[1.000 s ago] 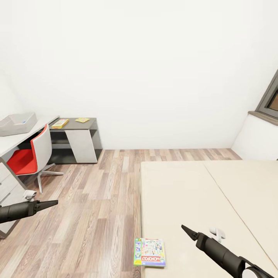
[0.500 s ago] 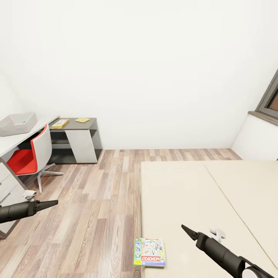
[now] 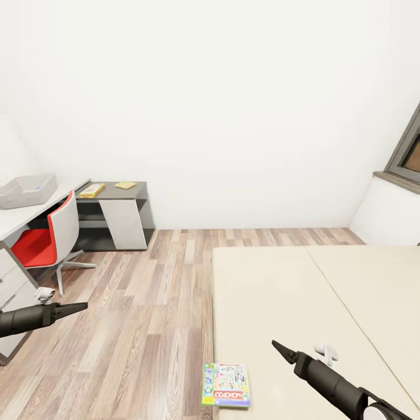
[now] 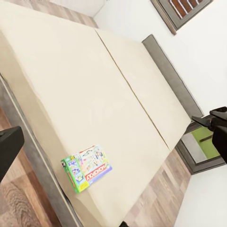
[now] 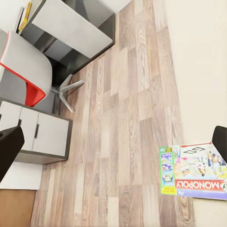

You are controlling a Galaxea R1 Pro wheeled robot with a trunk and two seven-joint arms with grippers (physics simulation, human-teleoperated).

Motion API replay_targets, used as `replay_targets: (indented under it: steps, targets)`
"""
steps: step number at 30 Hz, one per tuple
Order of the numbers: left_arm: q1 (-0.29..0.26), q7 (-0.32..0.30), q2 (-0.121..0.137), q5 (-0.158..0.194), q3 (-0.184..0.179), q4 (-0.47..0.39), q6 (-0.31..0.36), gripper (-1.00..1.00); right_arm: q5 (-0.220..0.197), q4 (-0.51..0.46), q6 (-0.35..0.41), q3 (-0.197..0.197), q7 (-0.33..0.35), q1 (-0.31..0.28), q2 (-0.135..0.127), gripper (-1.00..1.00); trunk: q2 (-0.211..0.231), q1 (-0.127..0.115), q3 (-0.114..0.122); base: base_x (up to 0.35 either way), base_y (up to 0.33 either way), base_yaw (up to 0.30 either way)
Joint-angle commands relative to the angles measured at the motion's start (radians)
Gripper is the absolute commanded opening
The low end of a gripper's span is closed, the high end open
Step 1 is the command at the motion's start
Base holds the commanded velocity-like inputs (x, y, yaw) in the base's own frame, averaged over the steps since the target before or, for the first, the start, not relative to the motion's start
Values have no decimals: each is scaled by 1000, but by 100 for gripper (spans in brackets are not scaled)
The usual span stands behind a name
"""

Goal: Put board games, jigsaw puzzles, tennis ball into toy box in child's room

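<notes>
Tool right pinched empty | left wrist: headboard | head: toy box

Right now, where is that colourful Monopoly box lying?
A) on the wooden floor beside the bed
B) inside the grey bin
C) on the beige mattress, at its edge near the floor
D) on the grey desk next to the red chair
C: the Monopoly box lies flat on the beige mattress right at its edge beside the floor, as the left wrist view also shows; neither gripper touches it.
</notes>
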Motion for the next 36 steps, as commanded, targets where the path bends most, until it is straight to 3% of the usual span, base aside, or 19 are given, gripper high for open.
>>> replay_targets:
  steps: [1, 36]
  targets:
    - [-1, -4, 0, 0, 0, 0, 11, 100, -3, -1, 6, -2, 1, -1, 0, 100, -2, 1, 0, 0, 0, 0]
    - [-1, -4, 3, 0, 3, 1, 10, 100, -3, 1, 6, -2, 1, -1, 0, 100, -2, 1, 56, 0, 0, 0]
